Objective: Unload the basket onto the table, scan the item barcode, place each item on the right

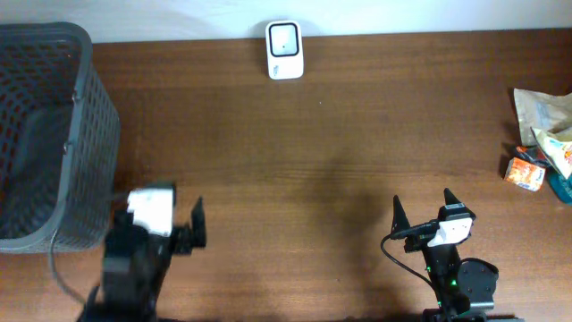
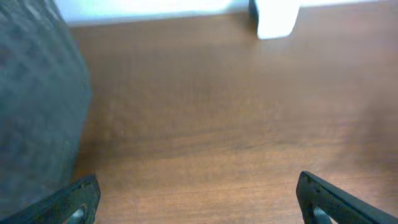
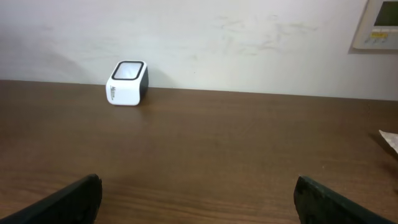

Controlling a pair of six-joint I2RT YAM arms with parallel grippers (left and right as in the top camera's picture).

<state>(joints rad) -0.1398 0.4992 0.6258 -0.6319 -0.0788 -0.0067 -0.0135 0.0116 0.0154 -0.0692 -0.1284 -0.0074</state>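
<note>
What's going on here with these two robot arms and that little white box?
Nothing is being handled yet. The right arm waits and the left arm moves at the near edge of the table, with the left gripper and the right gripper open and empty. The white scanner stands at the far edge, a dark basket sits on the left, and some packets lie untouched at the right edge.
</note>
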